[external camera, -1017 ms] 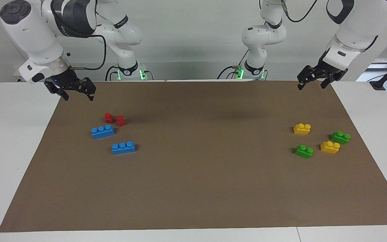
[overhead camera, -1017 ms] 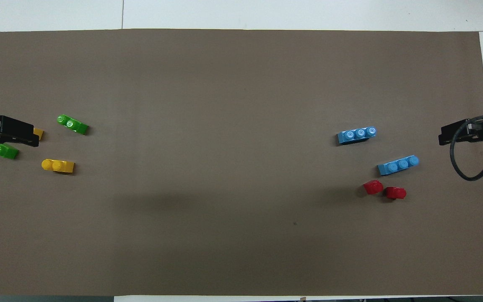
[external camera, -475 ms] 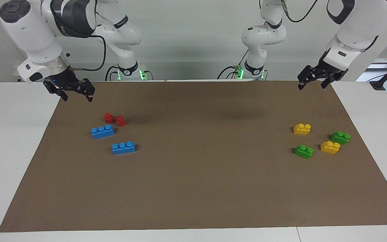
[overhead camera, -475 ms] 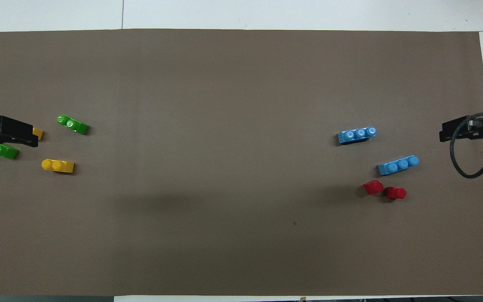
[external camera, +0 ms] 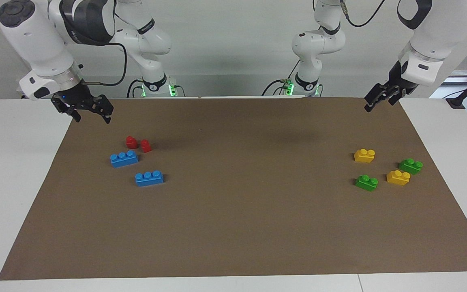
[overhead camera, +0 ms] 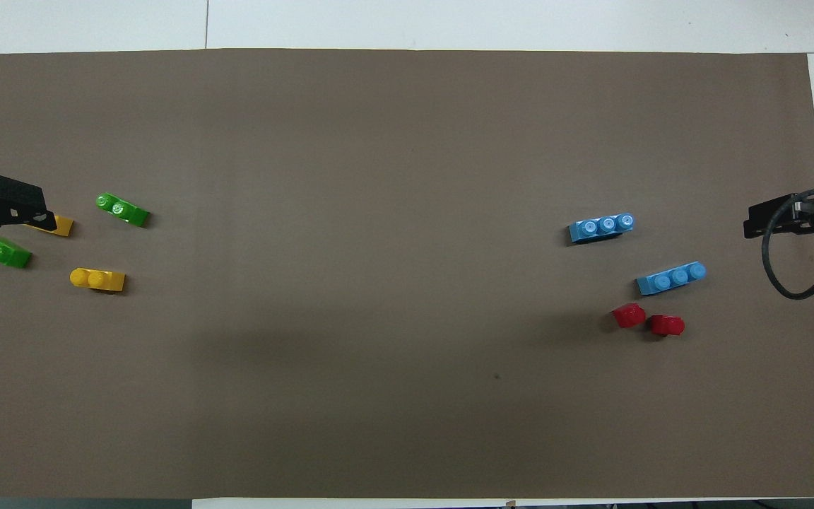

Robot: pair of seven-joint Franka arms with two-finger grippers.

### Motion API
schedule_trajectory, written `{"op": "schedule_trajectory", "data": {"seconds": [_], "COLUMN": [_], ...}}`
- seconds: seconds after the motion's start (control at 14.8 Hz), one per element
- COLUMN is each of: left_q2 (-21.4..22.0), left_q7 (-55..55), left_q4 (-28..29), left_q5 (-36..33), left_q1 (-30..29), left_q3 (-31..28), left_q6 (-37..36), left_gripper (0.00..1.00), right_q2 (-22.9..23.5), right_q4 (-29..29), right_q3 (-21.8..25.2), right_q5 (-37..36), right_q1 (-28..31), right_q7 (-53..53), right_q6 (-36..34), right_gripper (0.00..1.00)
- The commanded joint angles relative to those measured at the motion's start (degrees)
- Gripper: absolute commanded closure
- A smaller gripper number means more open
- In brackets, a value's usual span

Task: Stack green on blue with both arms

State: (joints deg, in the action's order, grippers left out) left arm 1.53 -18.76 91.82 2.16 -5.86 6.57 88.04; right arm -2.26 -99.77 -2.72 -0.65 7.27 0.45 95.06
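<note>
Our left gripper (external camera: 379, 102) hangs with its fingers apart and empty over the middle of the mat's (external camera: 233, 227) edge at the left arm's end. Our right gripper (external camera: 91, 115) hovers spread and empty over the middle of the edge at the right arm's end. Two green bricks (external camera: 366, 182) (external camera: 410, 166) lie among two yellow bricks (external camera: 364, 155) toward the left arm's end. Two blue bricks (external camera: 124, 158) (external camera: 149, 178) lie well apart from them, beside two red pieces (external camera: 138, 143), toward the right arm's end.
</note>
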Motion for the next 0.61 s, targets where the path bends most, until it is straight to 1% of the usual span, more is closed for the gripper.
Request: {"op": "schedule_trajectory", "data": {"seconds": [0.0,0.14,0.41,0.54], "left_q2": [1.29,1.11,1.55,0.24], "left_q7": [-3.21,-5.22,-21.45,-23.86], "left_q4": [2.93,4.76,11.7,13.38], "left_q5": [0.74,0.91,1.0,1.0], "left_q1": [-0.64,-1.69,-2.22,-2.75], "left_q3": [0.2,0.2,0.2,0.2], "left_q6": [2.13,3.88,13.36,16.1], "left_gripper": [0.0,0.0,0.0,0.0], "right_q2": [-0.03,0.06,0.06,-0.29], "right_q4": [0.1,0.1,-0.07,-1.3], "right_q3": [-0.62,-0.62,-0.62,-0.62], "right_q5": [-0.67,-0.67,-0.32,-0.23], "right_q1": [0.99,1.34,2.31,2.4], "right_q7": [0.52,0.6,0.78,4.18], "right_q6": [0.39,0.56,2.06,2.15], "right_gripper": [0.0,0.0,0.0,0.0]}}
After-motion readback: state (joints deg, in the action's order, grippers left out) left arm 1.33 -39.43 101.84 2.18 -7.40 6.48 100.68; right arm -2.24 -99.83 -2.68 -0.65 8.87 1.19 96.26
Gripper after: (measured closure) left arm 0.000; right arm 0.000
